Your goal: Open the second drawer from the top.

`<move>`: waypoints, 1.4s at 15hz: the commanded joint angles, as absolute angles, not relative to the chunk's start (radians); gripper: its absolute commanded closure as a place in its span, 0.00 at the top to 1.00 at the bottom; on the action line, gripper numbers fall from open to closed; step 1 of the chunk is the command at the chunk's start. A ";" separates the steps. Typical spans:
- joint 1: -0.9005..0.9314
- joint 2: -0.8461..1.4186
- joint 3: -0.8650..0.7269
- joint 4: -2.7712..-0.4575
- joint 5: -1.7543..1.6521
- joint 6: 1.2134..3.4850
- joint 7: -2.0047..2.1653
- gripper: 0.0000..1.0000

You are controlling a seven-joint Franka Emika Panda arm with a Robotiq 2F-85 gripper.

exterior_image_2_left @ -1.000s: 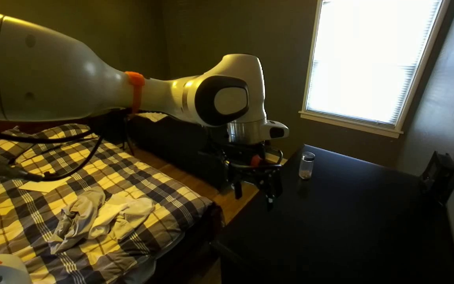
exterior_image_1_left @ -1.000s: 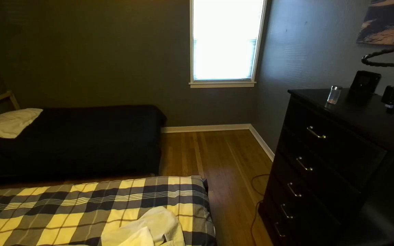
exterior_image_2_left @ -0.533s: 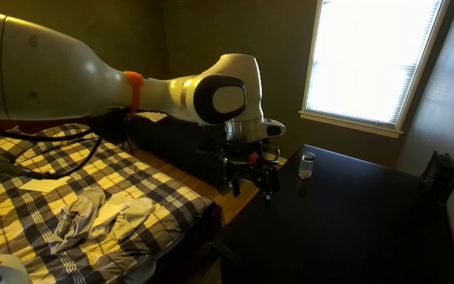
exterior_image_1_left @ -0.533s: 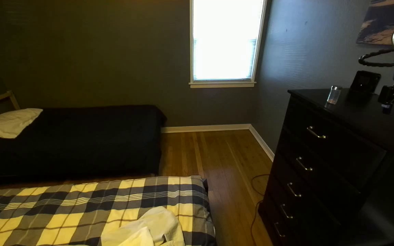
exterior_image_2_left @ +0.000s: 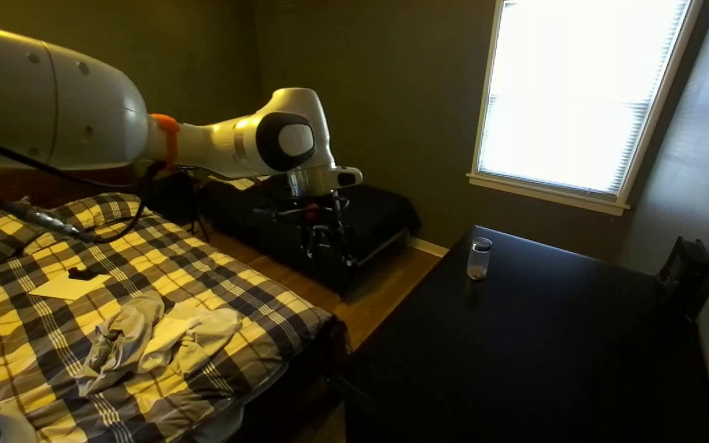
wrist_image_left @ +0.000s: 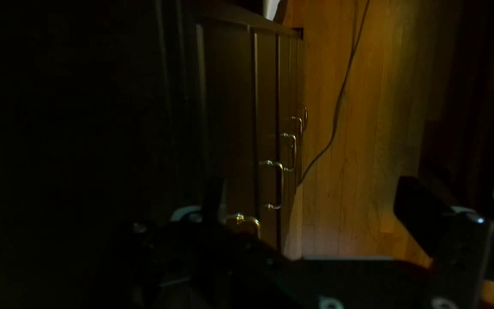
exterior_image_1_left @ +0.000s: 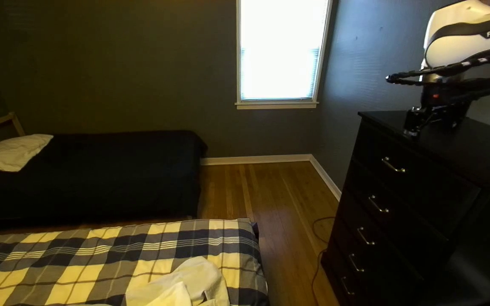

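The second drawer from the top point(exterior_image_1_left: 400, 219) is near-black with a pale metal pull point(exterior_image_1_left: 379, 204) and sits shut in the dark dresser point(exterior_image_1_left: 474, 148). In the wrist view the second drawer point(wrist_image_left: 267, 103) and its pull point(wrist_image_left: 280, 184) are seen from above. My gripper point(wrist_image_left: 315, 197) is open and empty, with wooden floor between its fingers. Its left finger partly hides the topmost drawer's pull point(wrist_image_left: 249, 219). In an exterior view the gripper point(exterior_image_2_left: 330, 257) is off the dresser's front side, above dresser-top height. The drawer fronts are out of sight there.
A clear jar point(exterior_image_2_left: 479, 261) and a black device point(exterior_image_2_left: 690, 277) stand on the dresser top. A plaid bed point(exterior_image_2_left: 237, 314) with crumpled cloth point(exterior_image_2_left: 170, 338) faces the dresser across a strip of floor. A cable point(wrist_image_left: 339, 103) lies on that floor.
The arm has pulled back from over the dresser's front edge toward the bed side, leftward in both exterior views. The drawers have not moved. The gripper stays open.
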State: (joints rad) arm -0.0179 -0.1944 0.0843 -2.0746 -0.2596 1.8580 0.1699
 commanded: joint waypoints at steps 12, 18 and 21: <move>0.084 0.145 0.133 -2.248 -0.672 2.320 1.022 1.00; 0.105 0.206 0.072 -2.252 -0.707 2.336 1.042 1.00; 0.108 0.210 0.069 -2.250 -0.709 2.336 1.045 1.00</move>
